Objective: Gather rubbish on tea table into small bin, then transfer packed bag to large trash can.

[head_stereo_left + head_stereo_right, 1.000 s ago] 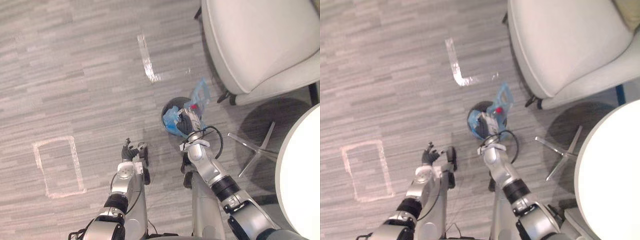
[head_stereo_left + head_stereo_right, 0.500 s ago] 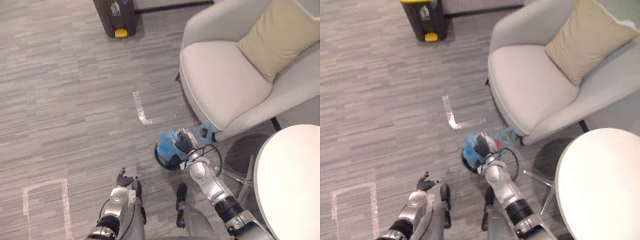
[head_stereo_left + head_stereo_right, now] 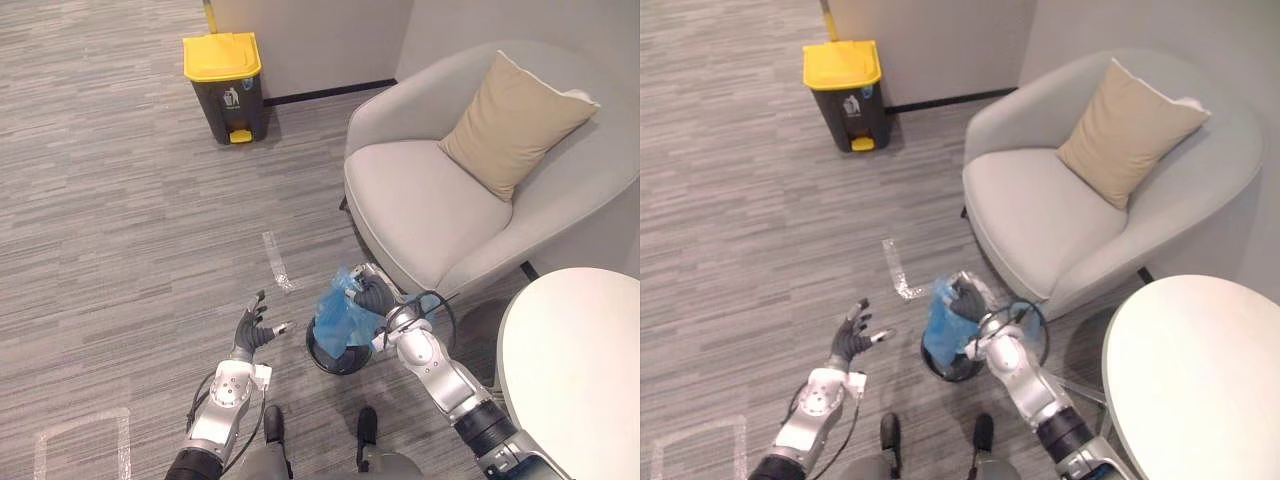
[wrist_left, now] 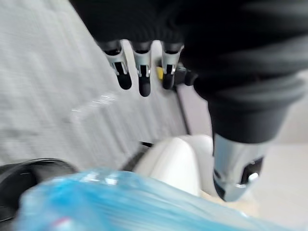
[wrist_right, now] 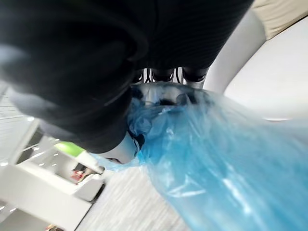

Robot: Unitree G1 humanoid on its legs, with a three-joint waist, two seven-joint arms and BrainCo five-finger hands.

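A: How is the right hand (image 3: 374,297) seen to be set?

B: Its fingers are curled round the gathered top of the blue bag (image 3: 338,320). In the right wrist view the plastic is bunched under them. The left hand (image 3: 252,329) is held off to the side, fingers spread, with nothing in it.

A: And where is the bag placed?

B: It is hung from the right hand above the small black bin (image 3: 335,362), with its lower end at the bin's mouth. Whether it is clear of the rim cannot be told.

A: What could be expected to go wrong?

B: The neck appears to be merely gripped, not knotted. Thin plastic could be pulled through the fingers by the load, and rubbish would be spilled on the floor. If the lower end is caught on the rim, the bin could be tipped or dragged along as the bag is raised.

A: And further out?

B: The armchair (image 3: 440,200) is just beside the bin and the tea table (image 3: 580,370) is near on the right, so a swinging bag could be snagged on either during a turn. The yellow-lidded trash can (image 3: 224,72) is well apart, by the wall, with its lid closed. A pedal seems to be fitted, so the lid would have to be opened before the bag could be dropped in.
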